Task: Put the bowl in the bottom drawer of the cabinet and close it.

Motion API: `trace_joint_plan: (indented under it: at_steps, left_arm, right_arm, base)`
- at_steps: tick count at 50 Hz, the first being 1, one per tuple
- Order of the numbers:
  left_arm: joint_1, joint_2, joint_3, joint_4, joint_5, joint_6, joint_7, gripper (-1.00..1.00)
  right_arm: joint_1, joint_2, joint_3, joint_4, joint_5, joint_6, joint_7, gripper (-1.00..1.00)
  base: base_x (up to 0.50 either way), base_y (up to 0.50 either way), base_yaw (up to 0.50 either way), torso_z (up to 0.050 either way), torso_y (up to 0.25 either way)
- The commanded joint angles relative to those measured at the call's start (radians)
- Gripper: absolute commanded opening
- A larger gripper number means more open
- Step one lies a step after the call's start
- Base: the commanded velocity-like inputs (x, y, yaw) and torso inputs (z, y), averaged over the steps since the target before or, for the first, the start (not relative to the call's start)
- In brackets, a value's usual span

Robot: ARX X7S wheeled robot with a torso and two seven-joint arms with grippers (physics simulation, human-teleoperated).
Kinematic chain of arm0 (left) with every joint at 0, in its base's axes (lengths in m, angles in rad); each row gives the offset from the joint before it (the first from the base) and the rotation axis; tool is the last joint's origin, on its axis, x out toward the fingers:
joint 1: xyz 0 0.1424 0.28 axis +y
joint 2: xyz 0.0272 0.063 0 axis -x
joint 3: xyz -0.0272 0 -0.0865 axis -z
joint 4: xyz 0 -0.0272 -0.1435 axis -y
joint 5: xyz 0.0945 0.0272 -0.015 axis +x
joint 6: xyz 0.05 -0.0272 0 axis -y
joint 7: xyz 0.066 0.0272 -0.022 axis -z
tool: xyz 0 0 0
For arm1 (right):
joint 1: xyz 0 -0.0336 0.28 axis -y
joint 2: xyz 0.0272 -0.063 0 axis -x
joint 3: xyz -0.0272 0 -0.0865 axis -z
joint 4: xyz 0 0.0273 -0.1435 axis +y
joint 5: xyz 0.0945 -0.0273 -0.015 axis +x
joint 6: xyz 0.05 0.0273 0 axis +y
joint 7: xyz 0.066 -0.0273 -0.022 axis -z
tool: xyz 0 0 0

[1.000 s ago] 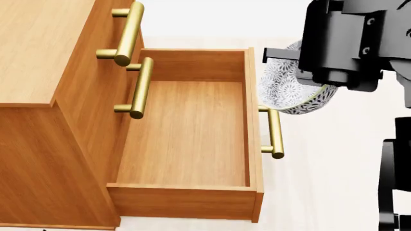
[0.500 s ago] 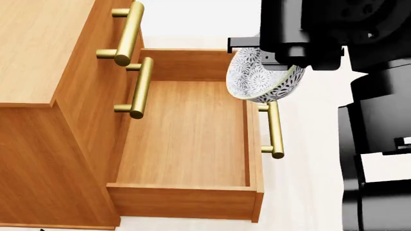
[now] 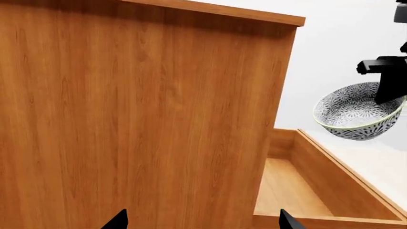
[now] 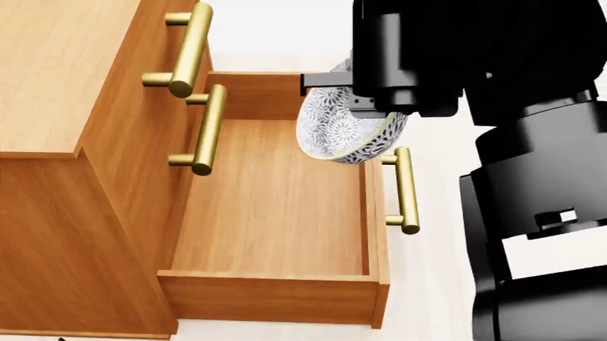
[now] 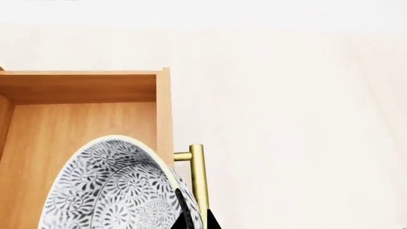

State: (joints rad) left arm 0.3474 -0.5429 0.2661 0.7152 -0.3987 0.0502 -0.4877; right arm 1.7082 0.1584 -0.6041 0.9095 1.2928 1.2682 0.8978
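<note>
The bowl (image 4: 343, 135), white with a grey-blue floral pattern, hangs tilted above the open bottom drawer (image 4: 275, 213), over the end of its front panel and partly over the inside. My right gripper (image 4: 356, 96) is shut on the bowl's rim; in the right wrist view the fingertips (image 5: 184, 220) pinch the rim of the bowl (image 5: 108, 191) beside the brass handle (image 5: 198, 176). The orange-brown cabinet (image 4: 57, 71) stands at the left. My left gripper (image 3: 202, 222) is open beside the cabinet's side wall (image 3: 140, 119), holding nothing; the bowl (image 3: 356, 112) shows beyond it.
Two upper drawers are shut, and their brass handles (image 4: 190, 50) (image 4: 207, 131) jut out over the back of the open drawer. The bottom drawer's handle (image 4: 406, 192) sticks out towards the pale floor (image 4: 427, 284). My right arm's black bulk (image 4: 531, 213) fills the right side.
My right gripper has carried the bowl leftward, from beside the drawer's handle to above the drawer's front panel and interior. The drawer and cabinet have not moved.
</note>
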Motion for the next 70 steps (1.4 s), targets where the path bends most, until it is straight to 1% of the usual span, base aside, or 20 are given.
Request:
trace_joint_plan:
  at_steps: [1,15,32,44,49,55,58,62,70]
  left_arm:
    - [-0.002,-0.001,0.000,-0.007,-0.004,0.006,0.001,1.00]
    - [0.003,-0.006,-0.002,-0.003,-0.007,0.009,-0.003,1.00]
    - [0.000,-0.009,0.001,0.003,-0.008,0.005,-0.008,1.00]
    - [-0.001,-0.008,0.004,-0.004,-0.008,0.010,-0.007,1.00]
    - [0.001,-0.012,0.001,0.000,-0.012,0.010,-0.010,1.00]
    - [-0.001,-0.012,0.001,-0.005,-0.012,0.012,-0.009,1.00]
    - [-0.002,-0.012,0.001,-0.007,-0.013,0.012,-0.009,1.00]
    - [-0.001,-0.013,0.002,-0.007,-0.013,0.015,-0.009,1.00]
    - [-0.002,-0.013,0.001,-0.009,-0.023,0.020,-0.007,1.00]
  right_arm:
    - [-0.031,-0.005,0.004,-0.023,-0.002,-0.032,-0.045,-1.00]
    - [-0.079,-0.006,-0.003,-0.040,-0.001,-0.059,-0.071,-1.00]
    - [-0.109,-0.037,-0.044,-0.016,-0.028,-0.101,-0.158,-1.00]
    - [-0.137,-0.059,-0.058,0.038,-0.048,-0.164,-0.224,-1.00]
    - [-0.157,-0.061,-0.049,0.041,-0.042,-0.187,-0.226,-1.00]
    - [-0.167,-0.074,-0.061,0.080,-0.059,-0.227,-0.273,-1.00]
    - [-0.188,-0.074,-0.029,0.084,-0.039,-0.262,-0.259,-1.00]
    - [-0.203,-0.076,-0.029,0.075,-0.038,-0.278,-0.274,-1.00]
    - [-0.230,-0.085,-0.027,0.076,-0.038,-0.327,-0.340,-1.00]
  base:
    - [0.00,0.00,0.00,0.000,0.000]
    - [0.00,0.00,0.00,0.000,0.000]
    - [0.00,0.00,0.00,0.000,0.000]
    - [0.00,0.00,0.00,0.000,0.001]
    - [0.00,0.00,0.00,0.003,0.000]
    - [0.00,0.00,0.00,0.000,0.000]
    - [0.00,0.00,0.00,0.000,0.000]
    - [0.00,0.00,0.00,0.000,0.000]
    - [0.00,0.00,0.00,0.000,0.000]
